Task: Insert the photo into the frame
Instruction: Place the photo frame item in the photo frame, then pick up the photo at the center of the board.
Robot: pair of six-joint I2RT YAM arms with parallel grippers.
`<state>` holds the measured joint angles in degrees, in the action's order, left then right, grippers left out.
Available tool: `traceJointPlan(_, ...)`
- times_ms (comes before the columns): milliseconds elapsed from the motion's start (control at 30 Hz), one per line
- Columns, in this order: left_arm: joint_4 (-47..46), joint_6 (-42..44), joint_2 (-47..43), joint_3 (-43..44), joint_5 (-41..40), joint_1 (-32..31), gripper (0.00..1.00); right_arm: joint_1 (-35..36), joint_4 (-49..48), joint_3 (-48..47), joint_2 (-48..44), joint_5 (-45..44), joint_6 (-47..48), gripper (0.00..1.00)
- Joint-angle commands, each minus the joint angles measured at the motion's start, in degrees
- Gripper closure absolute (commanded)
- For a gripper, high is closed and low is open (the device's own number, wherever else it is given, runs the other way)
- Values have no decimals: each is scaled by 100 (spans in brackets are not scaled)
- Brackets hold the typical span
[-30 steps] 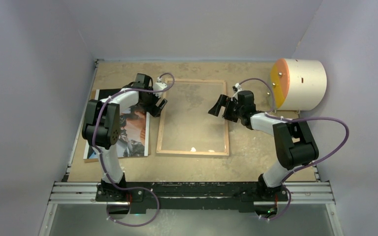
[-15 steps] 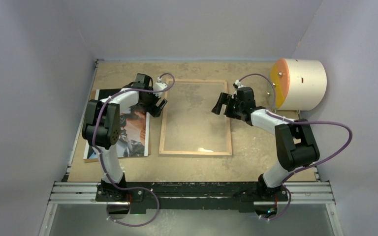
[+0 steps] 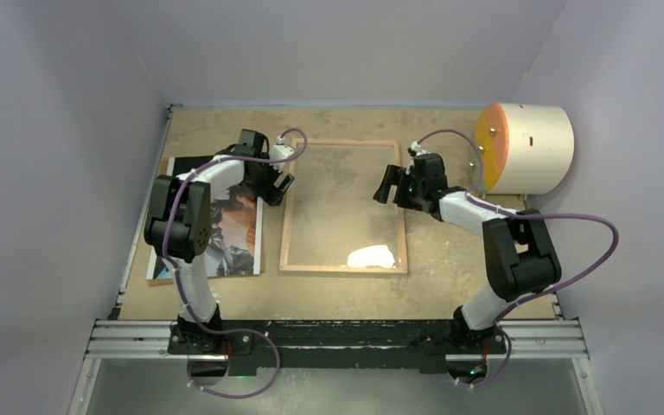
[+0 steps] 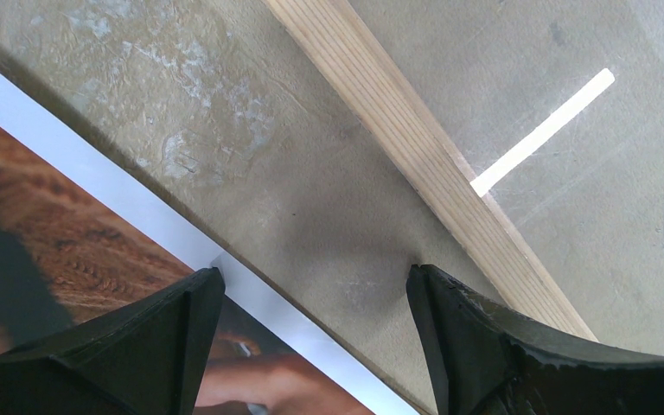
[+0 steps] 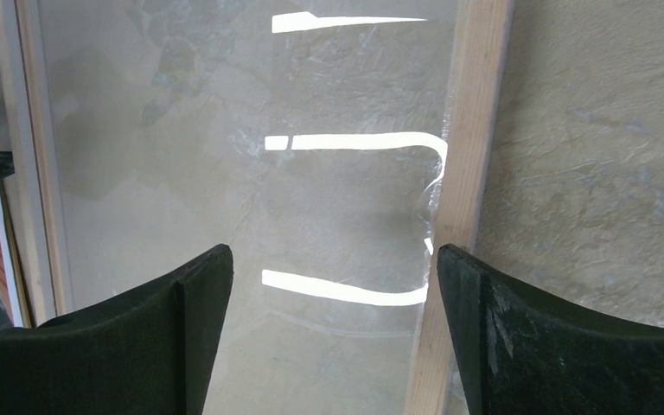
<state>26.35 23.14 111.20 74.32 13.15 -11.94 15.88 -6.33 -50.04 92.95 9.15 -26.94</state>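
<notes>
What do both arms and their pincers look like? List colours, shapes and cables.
Both the left arm and right arm have white links between bulky black joint housings. A purple cable loops along each. The left pincer and right pincer have two matte black, wedge-shaped fingers.

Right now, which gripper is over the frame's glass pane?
The right gripper: it hangs open above the right rail and pane of the frame. The left gripper is over bare table, between the photo and the frame.

Light wood frame (image 3: 328,270) with glossy pane (image 3: 337,207), glossy photo (image 3: 240,226), matt mottled table (image 3: 450,285)
</notes>
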Motion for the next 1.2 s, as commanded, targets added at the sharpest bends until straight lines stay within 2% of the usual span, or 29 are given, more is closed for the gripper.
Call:
traceJointPlan(0, 380, -58, 148, -208, 197, -62, 16, 82, -86, 4, 44, 153, -78, 14)
traceJointPlan(700, 362, -93, 175, -191, 197, -62, 16, 159, 108, -109, 595, -62, -208, 18)
traceJointPlan(1067, 695, -134, 58, 140, 490, 20, 16, 454, 623, -1135, 51, -87, -160, 14)
traceJointPlan(1167, 573, -168, 79, 42, 419, -130, 16, 639, 821, -1398, -18, -157, -198, 12)
